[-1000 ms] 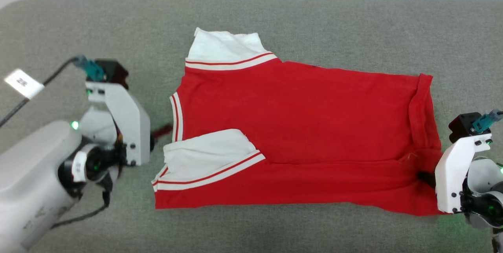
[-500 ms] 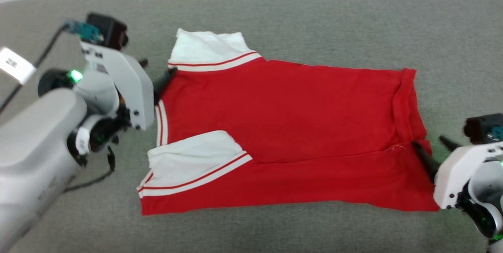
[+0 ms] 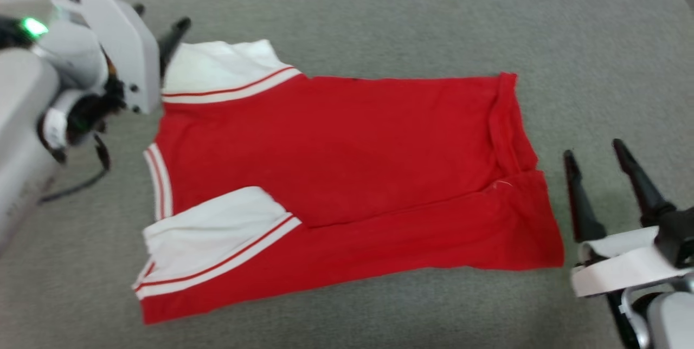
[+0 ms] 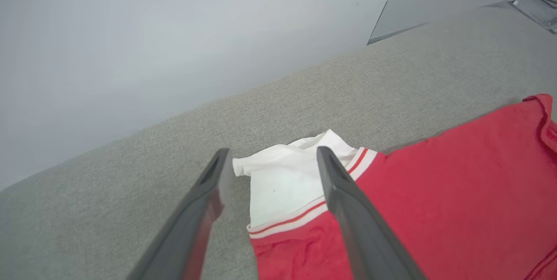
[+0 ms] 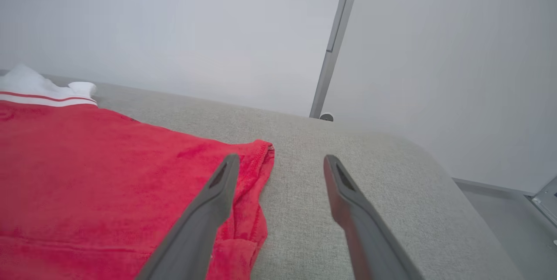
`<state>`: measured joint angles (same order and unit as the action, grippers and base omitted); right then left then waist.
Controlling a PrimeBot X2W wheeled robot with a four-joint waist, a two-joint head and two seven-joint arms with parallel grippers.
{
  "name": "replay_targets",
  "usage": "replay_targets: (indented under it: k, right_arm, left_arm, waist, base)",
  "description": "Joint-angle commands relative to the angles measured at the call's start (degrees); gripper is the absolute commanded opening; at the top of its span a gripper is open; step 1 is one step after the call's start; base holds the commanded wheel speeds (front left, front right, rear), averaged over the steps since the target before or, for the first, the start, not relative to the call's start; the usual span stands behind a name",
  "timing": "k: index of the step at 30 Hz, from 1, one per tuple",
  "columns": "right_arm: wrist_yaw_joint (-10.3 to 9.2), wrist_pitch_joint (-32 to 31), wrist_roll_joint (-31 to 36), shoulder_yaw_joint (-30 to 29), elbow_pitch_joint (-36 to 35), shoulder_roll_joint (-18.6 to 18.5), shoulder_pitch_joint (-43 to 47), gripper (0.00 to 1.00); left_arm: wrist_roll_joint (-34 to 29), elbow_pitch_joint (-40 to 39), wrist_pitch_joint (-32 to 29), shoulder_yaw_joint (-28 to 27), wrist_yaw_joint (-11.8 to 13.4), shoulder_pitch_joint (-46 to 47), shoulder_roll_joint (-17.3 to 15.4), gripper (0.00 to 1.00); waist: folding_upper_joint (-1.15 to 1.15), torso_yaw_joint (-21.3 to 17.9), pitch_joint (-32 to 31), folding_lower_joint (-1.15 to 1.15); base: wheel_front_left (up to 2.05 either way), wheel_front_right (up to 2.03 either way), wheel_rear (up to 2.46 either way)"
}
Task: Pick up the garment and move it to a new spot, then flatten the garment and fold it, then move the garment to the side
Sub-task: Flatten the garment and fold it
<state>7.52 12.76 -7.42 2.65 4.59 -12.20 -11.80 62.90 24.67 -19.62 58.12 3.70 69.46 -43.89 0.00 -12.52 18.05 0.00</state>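
We see the shirt (image 3: 336, 165) lying flat on the grey cushion (image 3: 379, 13). Its near long edge is folded over, the white sleeves lie to the left and the hem to the right. Our left claw (image 4: 273, 151) stands wide and empty at the far sleeve (image 3: 217, 67), on the shirt's far left corner. Our right claw (image 3: 592, 147) is also wide and holds nothing, just right of the hem.

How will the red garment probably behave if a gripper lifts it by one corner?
Probably floppy: the garment lies flat with soft creases and a folded-over side, so it should drape. Likely light, being thin cloth. On the grey fabric surface it may drag.
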Motion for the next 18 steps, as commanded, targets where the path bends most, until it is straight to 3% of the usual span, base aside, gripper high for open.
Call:
replay_targets:
  k: [1,6,18]
  right_arm:
    - [-0.07,0.77,0.91,0.42,-0.8,0.7,0.47,1.0]
    - [-0.08,2.25,2.2,1.38,-2.7,3.54,1.47,1.0]
    - [-0.07,2.46,1.16,1.35,-2.28,5.76,0.23,1.0]
  left_arm:
    - [-0.62,0.62,-0.07,0.08,-0.49,0.95,-0.39,1.0]
    - [-1.26,4.88,-2.19,0.18,-1.44,4.29,-0.49,1.0]
    - [1.09,12.34,-19.41,3.18,-2.37,9.02,-0.29,1.0]
  waist:
    - [0.0,-3.12,3.01,0.0]
    - [0.0,-5.78,5.9,0.0]
    - [0.0,-8.12,10.36,0.0]
  base:
    - [0.0,0.0,0.0]
    - [0.0,0.0,0.0]
    - [0.0,0.0,0.0]
